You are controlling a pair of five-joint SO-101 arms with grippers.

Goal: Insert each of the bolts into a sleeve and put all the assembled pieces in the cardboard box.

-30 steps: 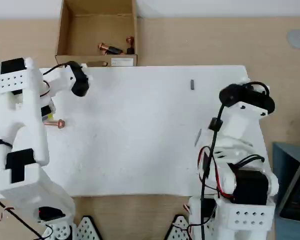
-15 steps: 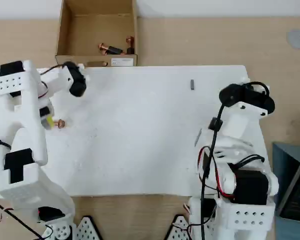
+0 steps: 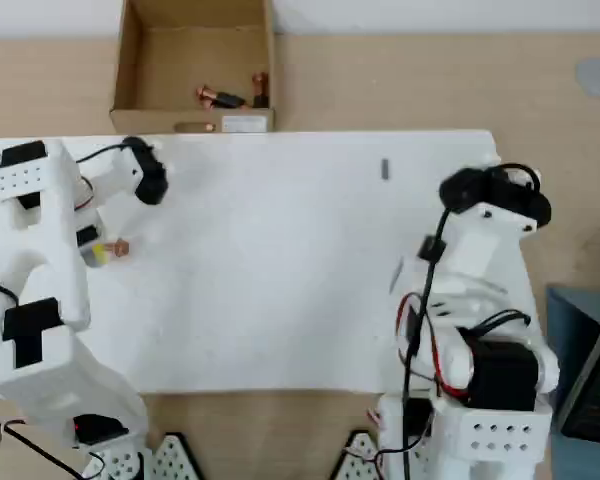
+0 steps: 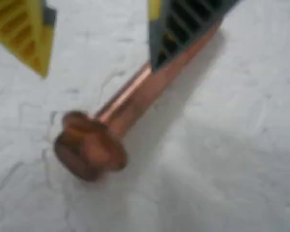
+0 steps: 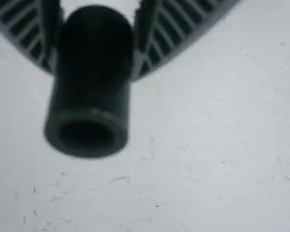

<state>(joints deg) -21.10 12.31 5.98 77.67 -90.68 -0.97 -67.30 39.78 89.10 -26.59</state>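
Left gripper (image 4: 99, 48) gapes over the bolt (image 4: 116, 121) near the white mat's (image 3: 280, 280) left edge; right gripper (image 5: 96, 38) clamps a sleeve (image 5: 89, 96).

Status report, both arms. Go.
Left gripper open over bolt, bolt flat on mat. Right gripper shut on sleeve. Small dark piece loose on mat, apart from both.
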